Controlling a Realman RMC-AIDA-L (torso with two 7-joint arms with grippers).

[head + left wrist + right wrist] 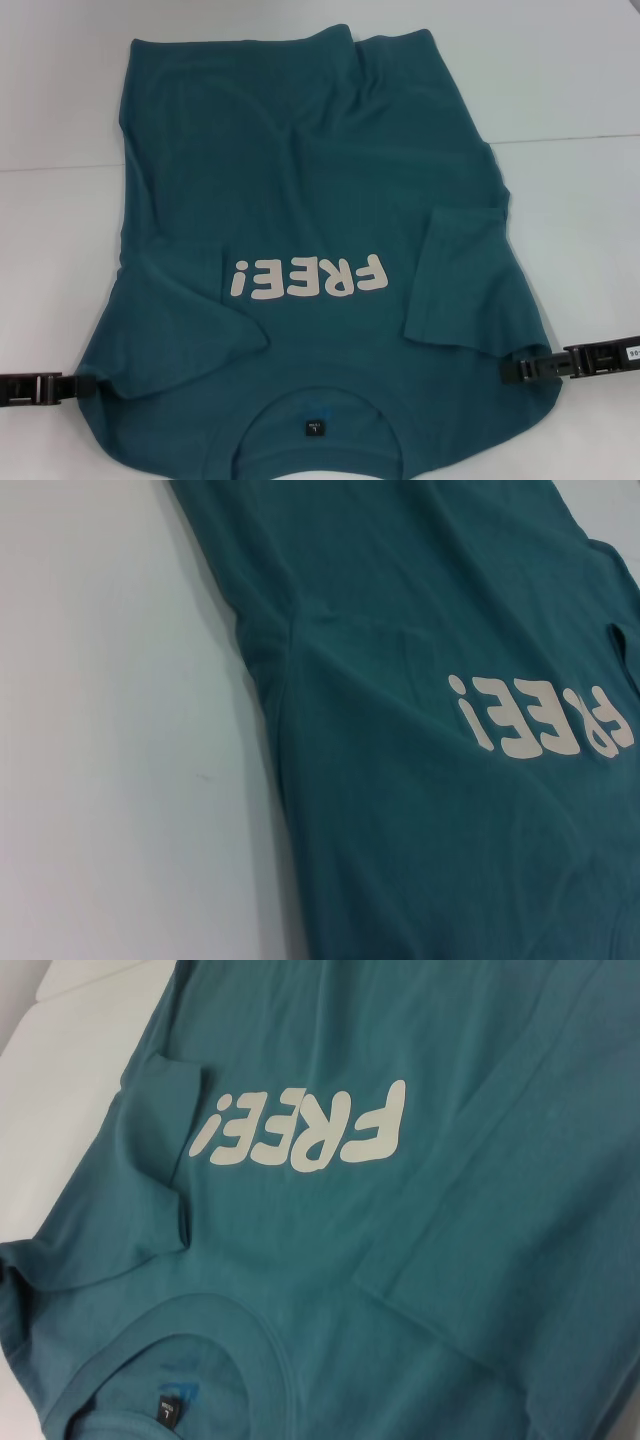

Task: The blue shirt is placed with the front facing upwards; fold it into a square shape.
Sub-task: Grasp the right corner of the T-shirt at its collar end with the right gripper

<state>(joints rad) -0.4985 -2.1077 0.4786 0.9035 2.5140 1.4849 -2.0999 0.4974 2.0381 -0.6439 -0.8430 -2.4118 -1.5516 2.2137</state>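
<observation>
the blue shirt lies spread on the white table, front up, collar nearest me and hem at the far end. the white "free!" lettering reads upside down from my head camera, sitting across the chest just above the round neck opening. there's a small dark label inside the neck, right at the near edge.

both sleeves are folded in over the body. the sleeve on my right is laid inward as a flap, its edge just beside the lettering. the sleeve on my left is tucked in too, with creases running across it toward the shoulder. the far hem looks rumpled, with a small notch where the cloth overlaps.

my left gripper is down at the left shoulder edge of the shirt, low on the table, touching the fabric; its jaws are closed on cloth. my right gripper is at the right shoulder edge, tip meeting the fabric, and i cannot tell from here how the jaws stand.

my left wrist camera shows the shirt's side edge on bare table with the lettering beyond. my right wrist camera shows the collar, the label and the folded right sleeve.
</observation>
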